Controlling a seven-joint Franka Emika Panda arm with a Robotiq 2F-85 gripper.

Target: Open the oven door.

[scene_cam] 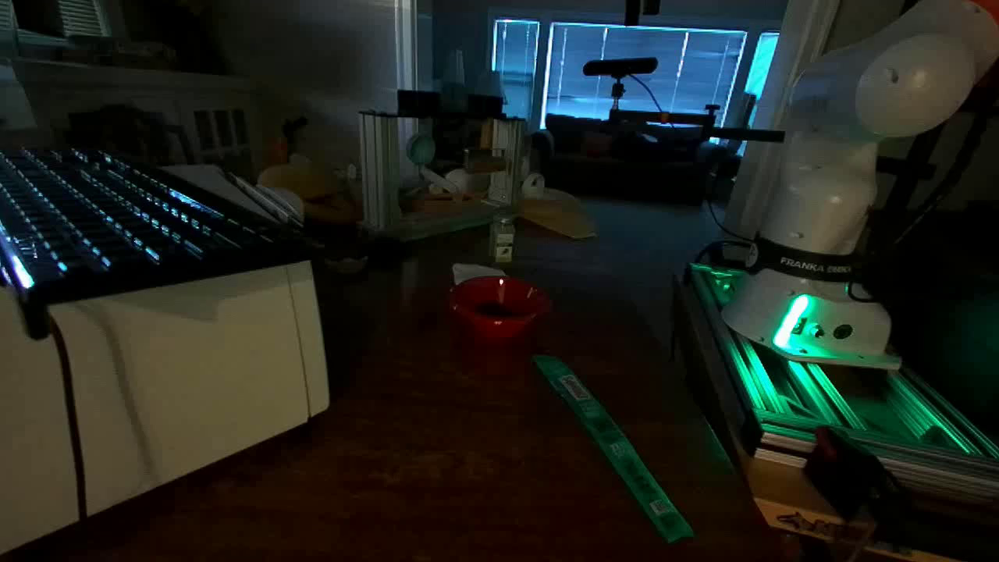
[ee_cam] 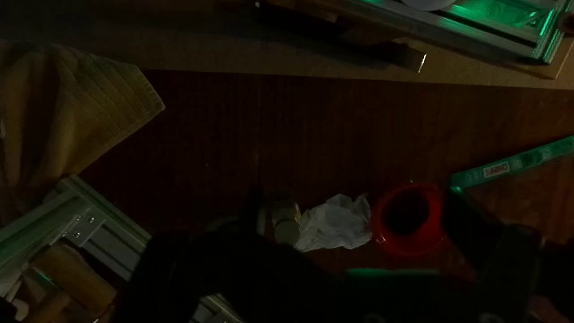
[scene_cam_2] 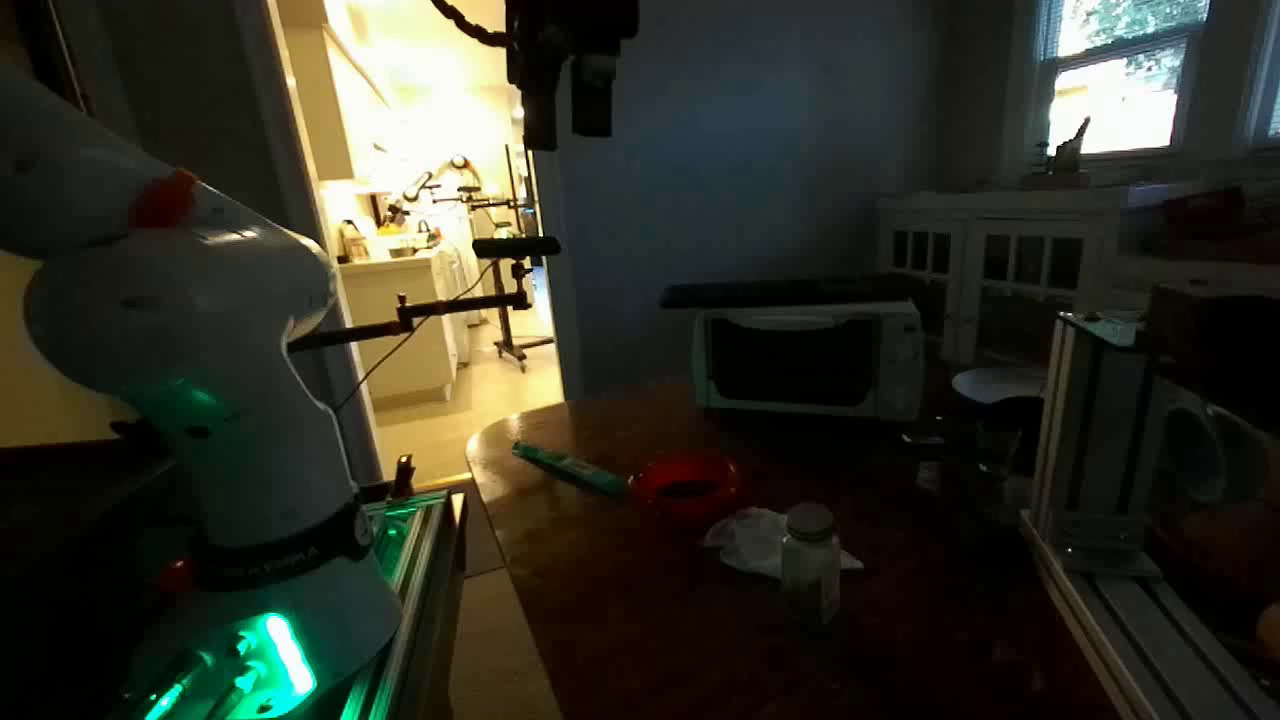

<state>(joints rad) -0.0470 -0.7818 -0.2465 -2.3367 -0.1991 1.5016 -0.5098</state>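
The oven door (scene_cam_2: 790,362) is a dark panel in a pale frame with a pale bar handle (scene_cam_2: 790,322) along its top. It stands upright and looks shut on the small white oven (scene_cam_2: 900,360). In an exterior view the oven (scene_cam: 195,398) shows its plain side, and the door's face is turned away. The door is out of the wrist view. My gripper (scene_cam_2: 566,135) hangs high at the top, well above the table and apart from the oven. Its two dark fingers are spread with nothing between them. In the wrist view the gripper (ee_cam: 354,192) is also open and empty.
A keyboard (scene_cam: 117,211) lies on the oven. On the table are a red bowl (scene_cam: 499,300), a green strip package (scene_cam: 613,445), a crumpled white tissue (ee_cam: 338,222) and a lidded jar (scene_cam_2: 810,565). A metal frame (scene_cam_2: 1095,450) stands opposite the oven.
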